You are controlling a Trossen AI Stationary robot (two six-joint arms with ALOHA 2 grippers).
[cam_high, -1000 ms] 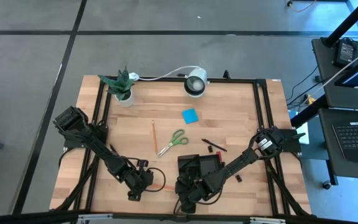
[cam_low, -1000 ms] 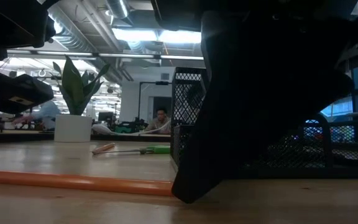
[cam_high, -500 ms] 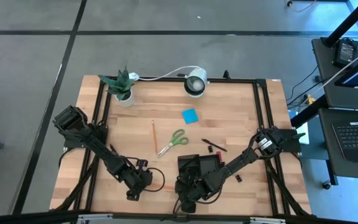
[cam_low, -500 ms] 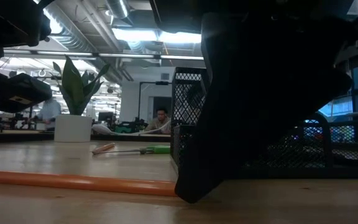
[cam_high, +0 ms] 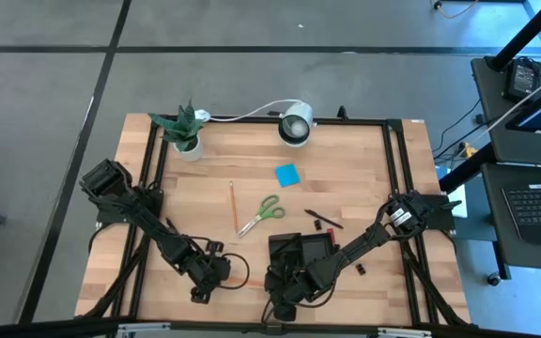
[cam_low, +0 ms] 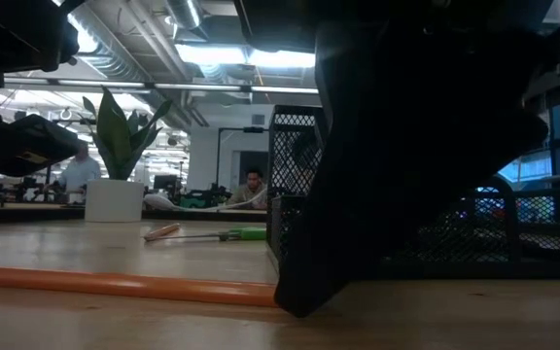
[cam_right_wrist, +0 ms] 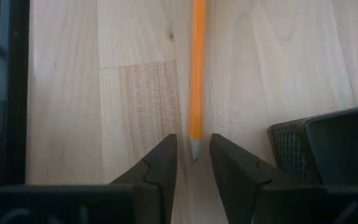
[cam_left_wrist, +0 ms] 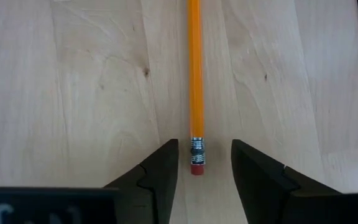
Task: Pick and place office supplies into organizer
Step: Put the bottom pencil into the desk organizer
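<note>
Almost nothing has changed: by the table's (cam_high: 364,178) front edge both grippers, left (cam_left_wrist: 204,163) and right (cam_right_wrist: 194,155), stay apart astride the pencil (cam_left_wrist: 195,81), ungrasped, organizer (cam_high: 301,246) still waiting.

A potted green plant (cam_high: 182,130) in a white pot is seen at the far left corner of the light wooden table (cam_high: 346,178), and a white round lamp (cam_high: 296,125) lies near the middle of the far edge, joined by a white cable (cam_high: 247,114) that runs toward the plant. A dark desk (cam_high: 524,141) carrying a laptop keyboard (cam_high: 539,208) is noted to the right of the table, on a grey floor (cam_high: 45,113) crossed by dark lines. In the low view, an office interior with ceiling lights (cam_low: 220,53) is recorded behind the table, where a seated person (cam_low: 251,190) and a second person (cam_low: 79,170) farther left are visible.
</note>
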